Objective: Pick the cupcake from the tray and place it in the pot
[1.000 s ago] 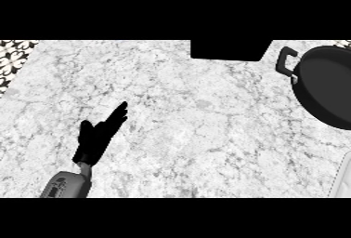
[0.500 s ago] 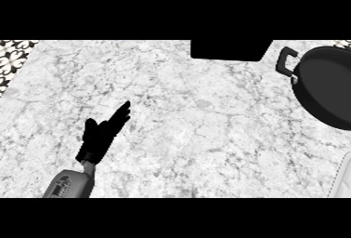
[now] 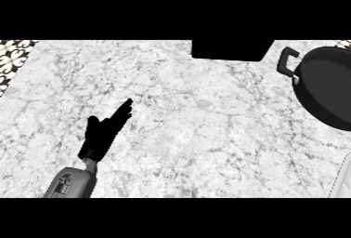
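Observation:
The black pot (image 3: 329, 88) lies at the right edge of the head view, cut off by the frame, its side handle (image 3: 286, 60) pointing left. My left hand (image 3: 103, 135) rests over the marble counter at lower left, fingers straight and pointing up and to the right, holding nothing. No cupcake shows anywhere in view. A pale rim (image 3: 342, 179) at the lower right edge may be the tray, mostly out of frame. My right hand does not appear.
A dark rectangular object (image 3: 230, 49) sits at the counter's back edge, centre right. A patterned tiled strip (image 3: 10, 53) runs along the far left. White marble counter (image 3: 198, 130) spreads between hand and pot.
My left hand has drifted slightly up and to the right. The pot has not moved.

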You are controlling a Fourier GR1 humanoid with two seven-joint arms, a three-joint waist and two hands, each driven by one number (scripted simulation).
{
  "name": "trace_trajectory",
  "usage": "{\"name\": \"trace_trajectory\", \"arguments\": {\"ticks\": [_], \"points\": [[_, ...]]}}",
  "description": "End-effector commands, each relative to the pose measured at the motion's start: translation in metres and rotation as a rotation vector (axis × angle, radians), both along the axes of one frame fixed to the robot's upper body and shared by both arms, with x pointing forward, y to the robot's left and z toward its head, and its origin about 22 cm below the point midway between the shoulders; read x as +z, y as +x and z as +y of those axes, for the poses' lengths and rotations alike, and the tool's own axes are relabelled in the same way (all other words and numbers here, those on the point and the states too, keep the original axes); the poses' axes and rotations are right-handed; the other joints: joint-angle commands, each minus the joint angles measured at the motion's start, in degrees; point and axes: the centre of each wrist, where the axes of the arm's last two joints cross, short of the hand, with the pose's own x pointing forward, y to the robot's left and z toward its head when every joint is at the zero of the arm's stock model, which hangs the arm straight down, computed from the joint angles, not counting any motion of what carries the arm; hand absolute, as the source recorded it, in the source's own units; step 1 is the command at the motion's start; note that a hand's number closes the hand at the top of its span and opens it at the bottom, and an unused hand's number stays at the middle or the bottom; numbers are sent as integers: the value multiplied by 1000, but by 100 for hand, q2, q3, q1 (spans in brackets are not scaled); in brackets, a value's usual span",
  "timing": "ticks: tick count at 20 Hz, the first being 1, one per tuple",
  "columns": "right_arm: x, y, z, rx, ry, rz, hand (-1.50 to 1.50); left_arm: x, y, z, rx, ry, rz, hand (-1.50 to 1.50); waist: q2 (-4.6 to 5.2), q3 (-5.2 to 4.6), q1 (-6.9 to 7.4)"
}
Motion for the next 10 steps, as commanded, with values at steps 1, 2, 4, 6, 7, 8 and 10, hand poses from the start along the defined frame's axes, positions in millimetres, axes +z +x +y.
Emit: {"name": "trace_trajectory", "arguments": {"ticks": [1,2,4,6,7,8,10], "points": [[-7,13,16,-57,-122,184,150,-2,-7,3,-20,10,-5,0,-2,-6,35],[-36,11,25,-75,-115,271,150,-2,1,4,-1,3,-8,0,27,-6,25],[-15,18,21,-179,-97,342,150,-12,-7,-6,-9,3,7,0,24,-7,34],[-34,28,43,-191,-150,387,-150,-4,-4,13,-21,5,11,0,12,-2,20],[-30,24,34,-169,-150,408,-150,0,-4,5,15,4,2,0,6,4,-4],[-19,35,46,-163,-132,393,-150,-11,-11,-5,-7,-10,9,0,16,4,1],[-31,32,46,-85,21,338,-150,-13,-14,12,11,0,7,0,-11,6,-89]]}}
